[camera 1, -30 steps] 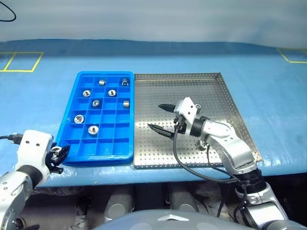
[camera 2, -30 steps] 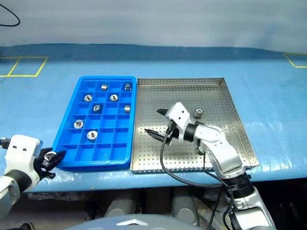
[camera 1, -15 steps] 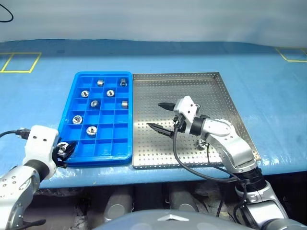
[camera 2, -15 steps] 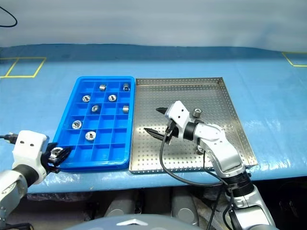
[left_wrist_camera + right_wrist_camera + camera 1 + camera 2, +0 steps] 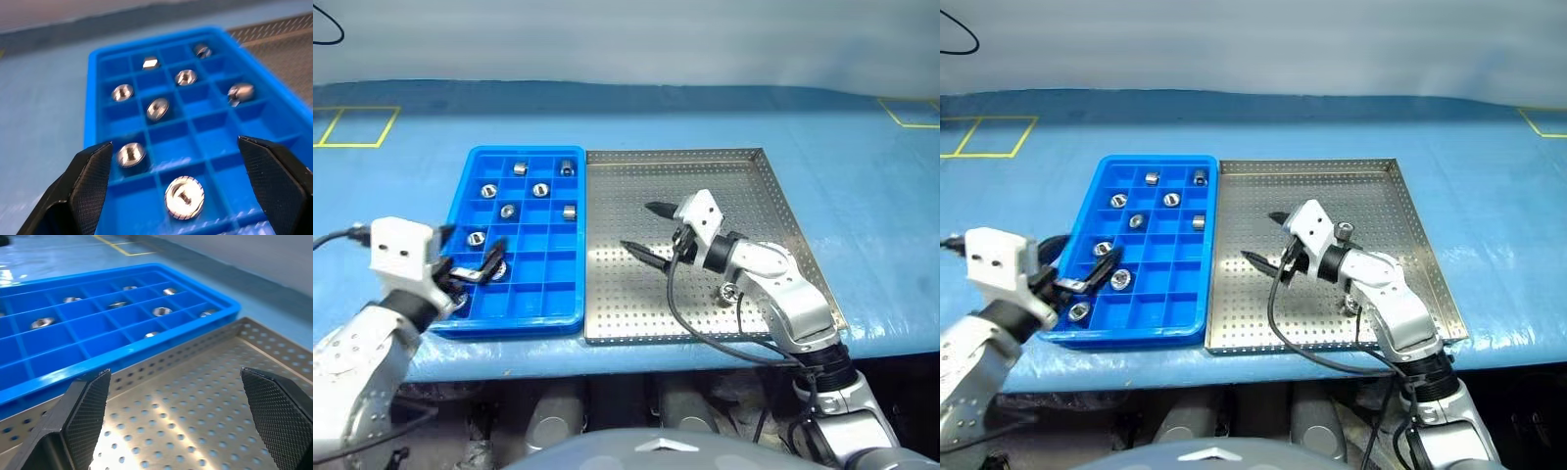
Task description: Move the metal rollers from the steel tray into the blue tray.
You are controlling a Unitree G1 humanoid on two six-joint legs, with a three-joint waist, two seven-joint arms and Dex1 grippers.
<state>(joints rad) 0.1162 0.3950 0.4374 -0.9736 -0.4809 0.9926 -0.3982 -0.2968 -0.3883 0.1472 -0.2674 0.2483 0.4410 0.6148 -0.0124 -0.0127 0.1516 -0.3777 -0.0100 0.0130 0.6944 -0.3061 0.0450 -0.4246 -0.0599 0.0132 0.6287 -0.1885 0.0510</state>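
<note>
Both pincers (image 5: 475,266) (image 5: 644,233) spread, empty. Rollers (image 5: 1343,231) on steel tray (image 5: 1381,186): small, hard, slick, roll-prone; pinch across sides.

There are eleven metal rollers (image 5: 1172,199) in all and two trays. Nine rollers sit in the blue tray (image 5: 1206,294), each in its own cell: eight spread over the far and middle rows and one in the near left corner cell. The other two lie in the steel tray (image 5: 1263,323), which sits just to the right of the blue tray.
</note>
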